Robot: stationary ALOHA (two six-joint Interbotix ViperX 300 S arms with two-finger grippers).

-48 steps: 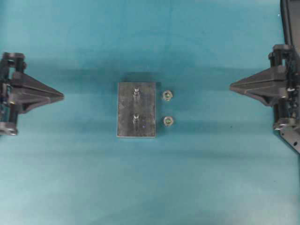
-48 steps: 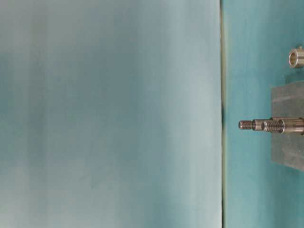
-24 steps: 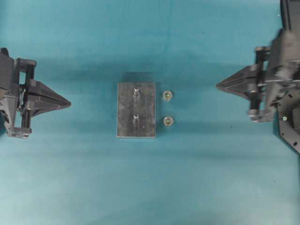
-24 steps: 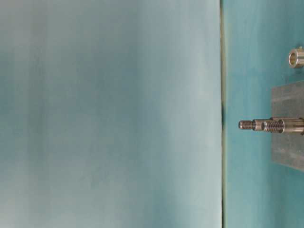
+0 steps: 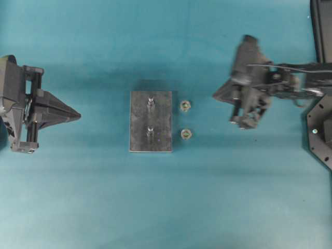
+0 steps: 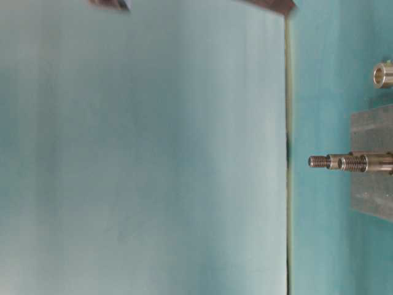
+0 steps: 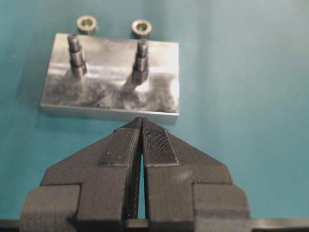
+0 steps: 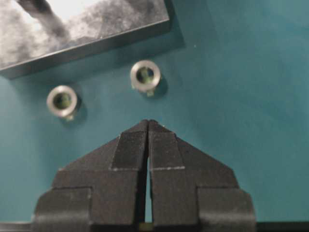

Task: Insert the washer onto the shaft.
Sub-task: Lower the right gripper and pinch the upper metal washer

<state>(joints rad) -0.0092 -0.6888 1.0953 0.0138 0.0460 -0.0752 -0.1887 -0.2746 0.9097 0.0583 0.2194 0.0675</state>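
Washers sit loose on the teal table (image 5: 93, 197), two of them side by side just off the right edge of the metal block (image 5: 150, 121) in the overhead view: the far washer (image 5: 185, 106) and the near washer (image 5: 186, 134), each apart from the block and from one another. Neither one is on a shaft. The block lies flat at the middle of the table and carries two upright threaded shafts, the far shaft (image 5: 150, 102) and the near shaft (image 5: 150, 130), both bare.

In the right wrist view both washers lie flat in front of the right gripper (image 8: 147, 123), whose jaws are pressed together with nothing between them; it hangs above the table to the right of the washers, touching neither. The left gripper (image 7: 142, 120) points at the block's left edge from well back, its ribbed pads (image 7: 157, 145) closed against each other and holding nothing.

The table-level view shows the two shafts (image 6: 334, 161) standing up from the block, with one washer (image 6: 382, 74) resting beside it.
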